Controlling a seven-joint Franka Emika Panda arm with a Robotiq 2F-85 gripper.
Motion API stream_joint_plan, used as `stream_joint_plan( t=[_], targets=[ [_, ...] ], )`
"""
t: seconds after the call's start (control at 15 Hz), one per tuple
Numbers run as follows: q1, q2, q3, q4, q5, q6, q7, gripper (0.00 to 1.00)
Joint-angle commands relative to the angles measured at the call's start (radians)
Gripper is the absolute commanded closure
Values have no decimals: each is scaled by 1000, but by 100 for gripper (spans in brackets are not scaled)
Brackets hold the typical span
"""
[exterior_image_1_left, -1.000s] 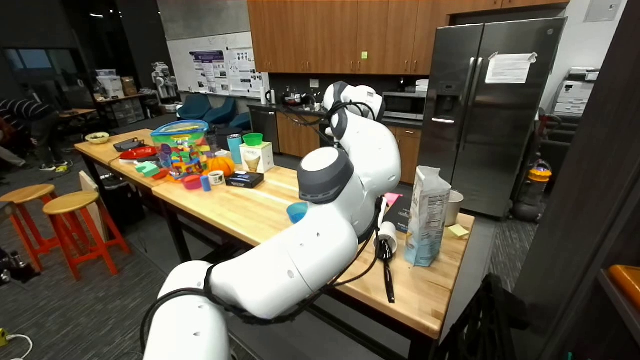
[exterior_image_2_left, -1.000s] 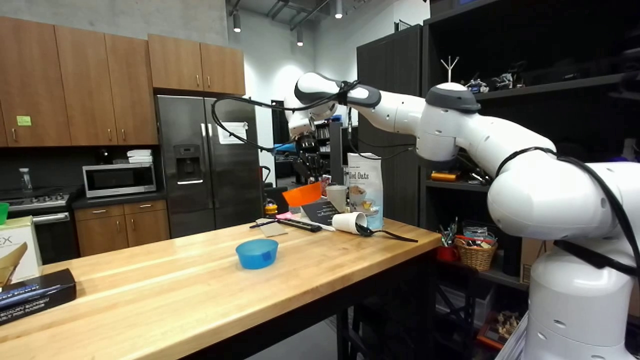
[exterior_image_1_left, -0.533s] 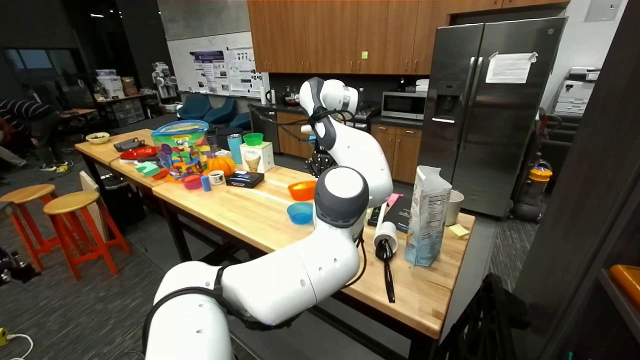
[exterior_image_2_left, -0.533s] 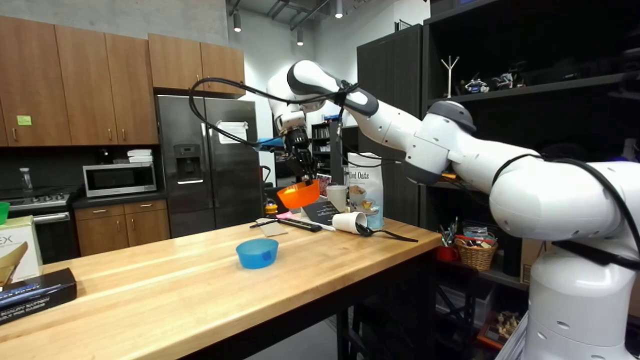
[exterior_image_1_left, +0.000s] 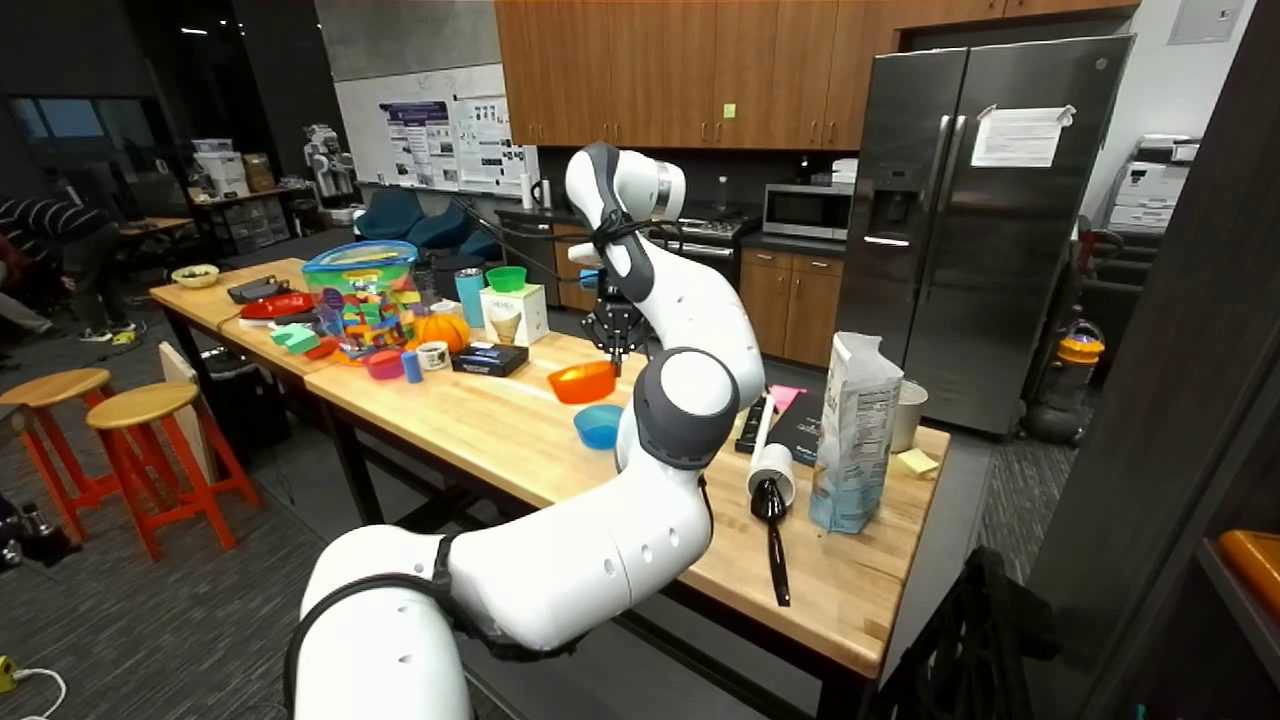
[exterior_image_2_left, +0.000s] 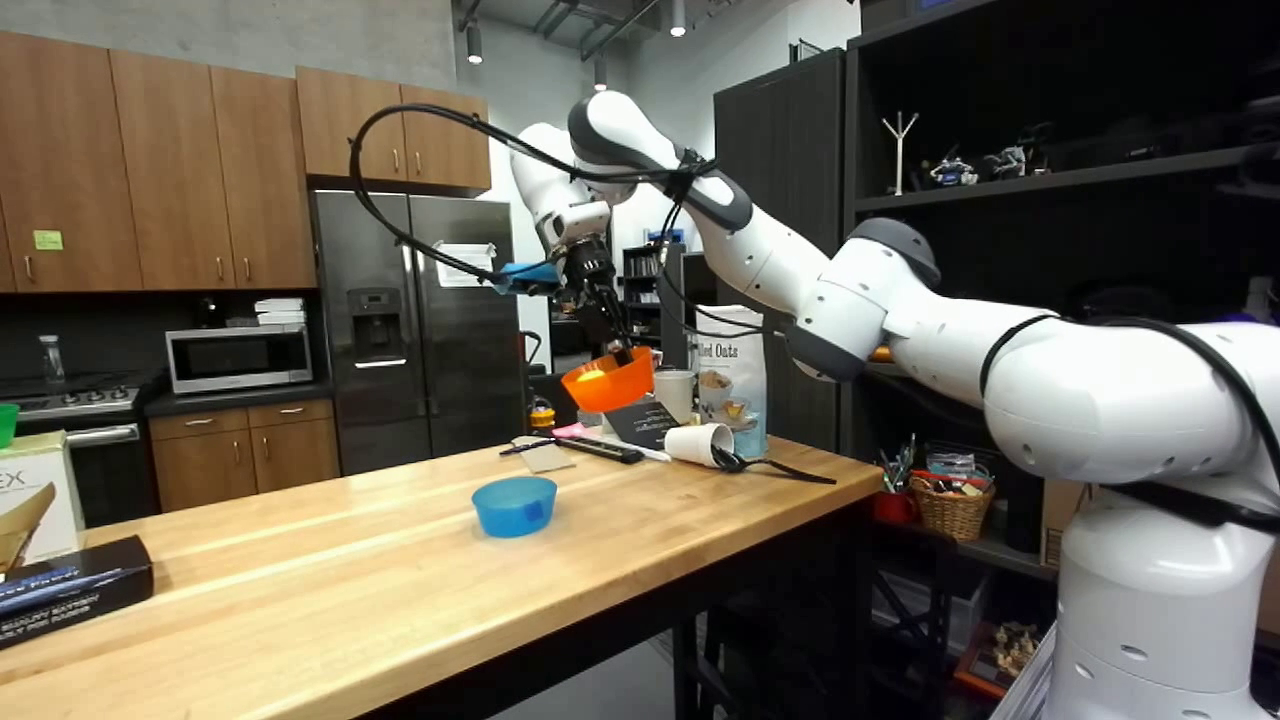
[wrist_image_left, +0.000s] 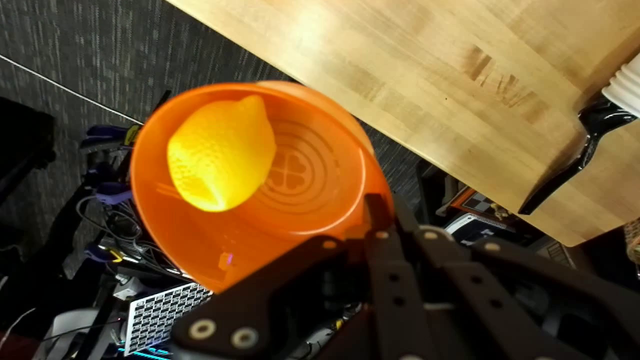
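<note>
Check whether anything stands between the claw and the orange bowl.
Nothing visible does: the claw grips the orange bowl at its edge. The lemon inside lies away from the claw, toward the far side.

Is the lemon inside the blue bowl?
No, the wrist view shows the lemon inside the orange bowl, which the hand holds by its edge.

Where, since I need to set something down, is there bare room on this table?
Bare tabletop lies between the blue-printed black box and the blue bowl, and between that bowl and the tipped white cup. Around the cup, oats bag and black utensil it is crowded. The gripper holds an orange bowl aloft.
</note>
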Motion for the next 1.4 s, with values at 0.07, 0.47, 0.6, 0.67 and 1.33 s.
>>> stream_joint_plan(
  t=[0.07, 0.47, 0.6, 0.67, 1.33],
  targets=[
    [3, 0, -16, -77, -37, -1, 0, 99],
    [-1, 0, -81, -140, -85, 13, 0, 99],
    [7, 0, -101, -155, -115, -1, 1, 99],
    [13, 0, -110, -161, -128, -11, 1, 99],
    [83, 0, -177, -139, -120, -58, 1, 96]
  ],
)
